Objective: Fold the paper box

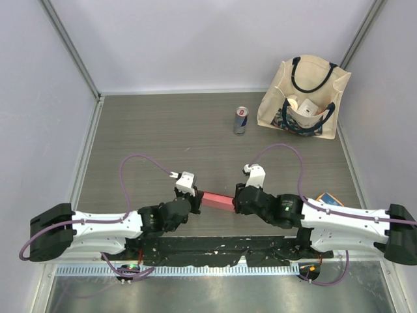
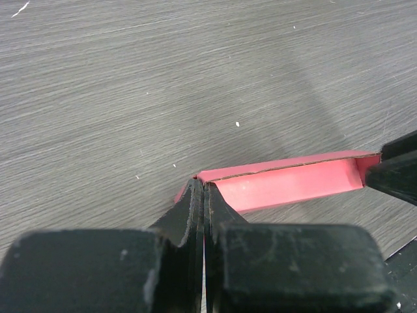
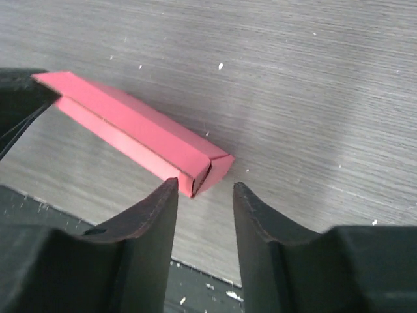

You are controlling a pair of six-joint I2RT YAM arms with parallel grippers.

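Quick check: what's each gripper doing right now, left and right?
Left gripper: closed, pinching one end of the paper box.
Right gripper: open, jaws apart at the box's other end, not gripping it.

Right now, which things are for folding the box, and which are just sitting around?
For the job:
paper box
left gripper, pinching one end
right gripper, open at the other end

Just lying about:
drink can
tote bag
small white box inside the bag
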